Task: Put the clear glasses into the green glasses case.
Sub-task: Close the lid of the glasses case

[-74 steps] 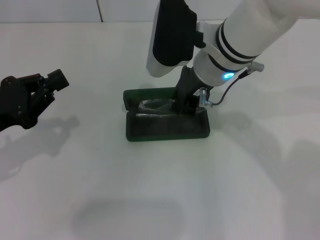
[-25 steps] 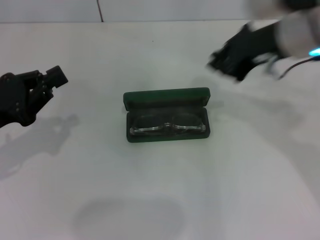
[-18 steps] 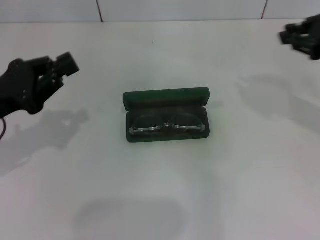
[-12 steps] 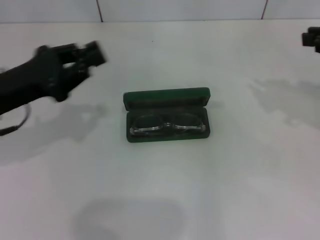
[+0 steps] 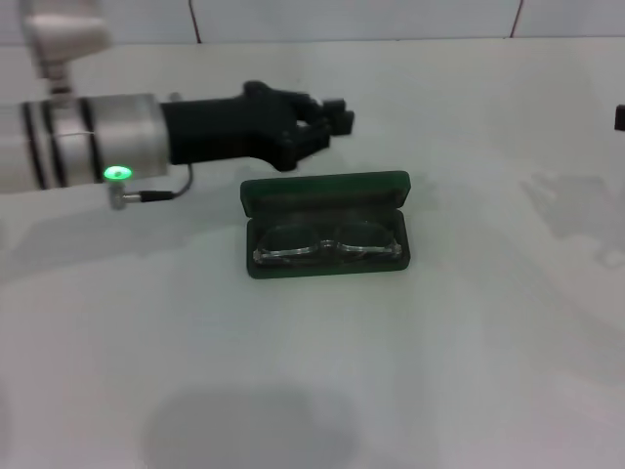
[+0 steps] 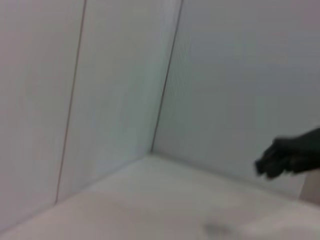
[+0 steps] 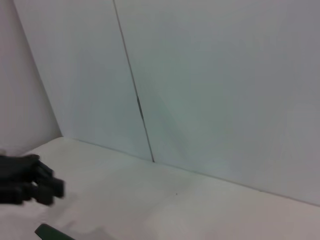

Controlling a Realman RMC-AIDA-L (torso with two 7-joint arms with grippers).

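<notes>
1. The green glasses case (image 5: 325,225) lies open on the white table (image 5: 391,371); its lid (image 5: 325,191) is folded back on the far side of the tray, and I take the case as the landmark for everything else.
2. The clear glasses (image 5: 327,242) already lie inside the case's tray, lenses side by side, the frame running along the tray's length; nothing of them shows outside the case walls.
3. The left gripper (image 5: 327,119) hangs just beyond the far edge of the lid, over the case's left half, not touching it; its fingers look bunched together, but whether they are clenched or released I cannot tell; it grasps nothing visible.
4. The right gripper (image 5: 621,117) is well apart from the case, off to the case's right, only a sliver of it in view; its state cannot be told.
5. Judgement: the placing itself looks done; what may be left is closing the lid, and the left gripper seems placed for that.
</notes>
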